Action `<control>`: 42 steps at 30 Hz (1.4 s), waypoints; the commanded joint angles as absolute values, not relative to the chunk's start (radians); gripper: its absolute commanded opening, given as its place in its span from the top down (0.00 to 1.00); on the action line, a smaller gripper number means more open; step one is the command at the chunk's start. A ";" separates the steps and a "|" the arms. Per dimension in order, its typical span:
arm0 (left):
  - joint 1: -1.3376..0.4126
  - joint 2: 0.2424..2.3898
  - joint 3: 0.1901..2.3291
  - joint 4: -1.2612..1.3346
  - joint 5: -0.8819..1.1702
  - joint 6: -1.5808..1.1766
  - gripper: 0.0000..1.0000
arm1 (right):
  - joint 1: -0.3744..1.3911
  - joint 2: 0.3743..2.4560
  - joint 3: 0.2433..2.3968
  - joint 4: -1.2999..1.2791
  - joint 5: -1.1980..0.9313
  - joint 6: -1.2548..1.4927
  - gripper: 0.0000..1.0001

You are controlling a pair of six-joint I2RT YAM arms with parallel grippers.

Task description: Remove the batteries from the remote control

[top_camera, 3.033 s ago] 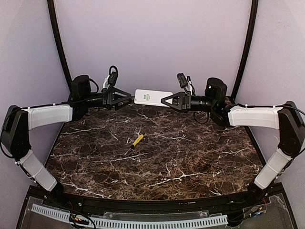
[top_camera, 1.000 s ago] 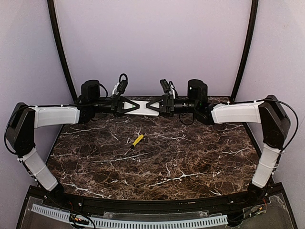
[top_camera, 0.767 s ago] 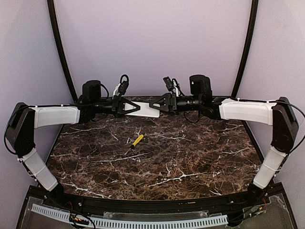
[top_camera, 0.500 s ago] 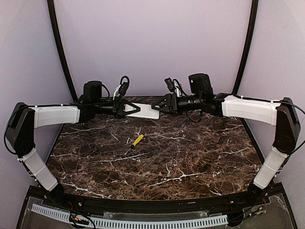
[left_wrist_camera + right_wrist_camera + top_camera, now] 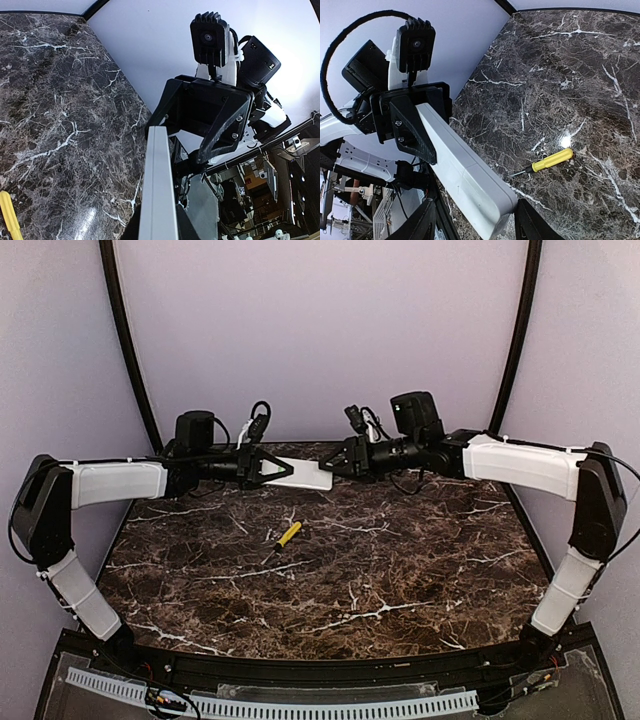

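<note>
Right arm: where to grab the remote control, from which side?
The free end of the remote control, approached end-on from the robot's right. The left gripper clamps the other end, above the table; the slim body fits between the right gripper's open fingers.

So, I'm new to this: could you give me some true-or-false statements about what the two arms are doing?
1. The left arm's jaws hold the remote control in the air by one end. True.
2. The right arm's jaws grip the yellow-handled screwdriver. False: it lies alone on the table; those jaws stand open around the remote's free end.
3. Two batteries lie on the table. False: none are in view.
4. The screwdriver lies nearer the arms' bases than the remote. True.
</note>
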State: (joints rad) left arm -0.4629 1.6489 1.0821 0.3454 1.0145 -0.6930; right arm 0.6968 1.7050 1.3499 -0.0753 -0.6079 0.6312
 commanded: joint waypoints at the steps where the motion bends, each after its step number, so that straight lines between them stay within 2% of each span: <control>1: -0.462 1.610 1.108 0.352 1.018 -0.676 1.00 | 0.708 1.738 1.379 -0.073 -0.611 0.648 0.48; 13: -0.462 1.607 1.106 0.339 1.003 -0.667 1.00 | 0.726 1.757 1.381 -0.068 -0.599 0.659 0.48; 29: -0.462 1.611 1.107 0.332 0.997 -0.661 1.00 | 0.733 1.757 1.364 -0.016 -0.609 0.655 0.62; 42: -0.462 1.614 1.108 0.326 0.997 -0.656 1.00 | 0.734 1.757 1.350 0.030 -0.619 0.667 0.64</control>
